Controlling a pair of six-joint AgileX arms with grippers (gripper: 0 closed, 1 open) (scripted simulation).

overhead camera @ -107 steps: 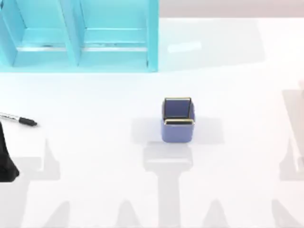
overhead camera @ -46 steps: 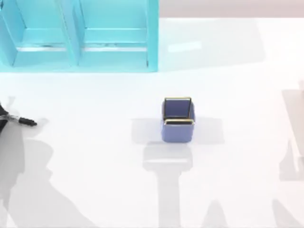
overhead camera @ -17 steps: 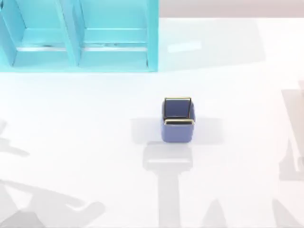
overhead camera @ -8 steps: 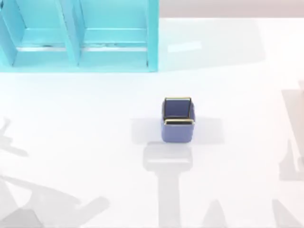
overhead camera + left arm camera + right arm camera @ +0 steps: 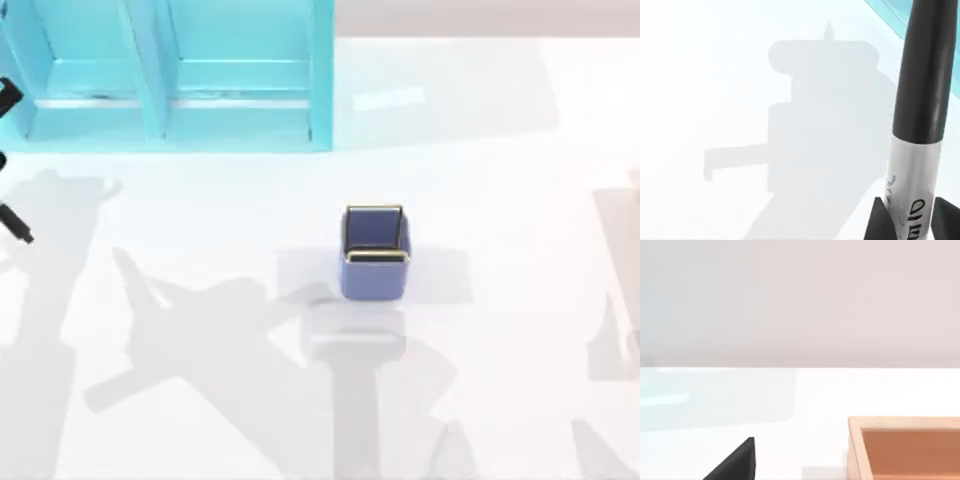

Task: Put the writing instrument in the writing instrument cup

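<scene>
One marker (image 5: 920, 125) | left tool (image 5: 907, 220) seemingly clamping it | one cup (image 5: 375, 255)

Periwinkle cup (image 5: 375, 268) (gold rim), turquoise shelf (image 5: 170, 75)

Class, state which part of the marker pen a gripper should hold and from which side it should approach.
Grip the marker pen on its silver-white barrel, jaws closing across the thin round shaft from its two sides. That leaves the black cap end free to enter the cup. The left gripper holds it so.
</scene>
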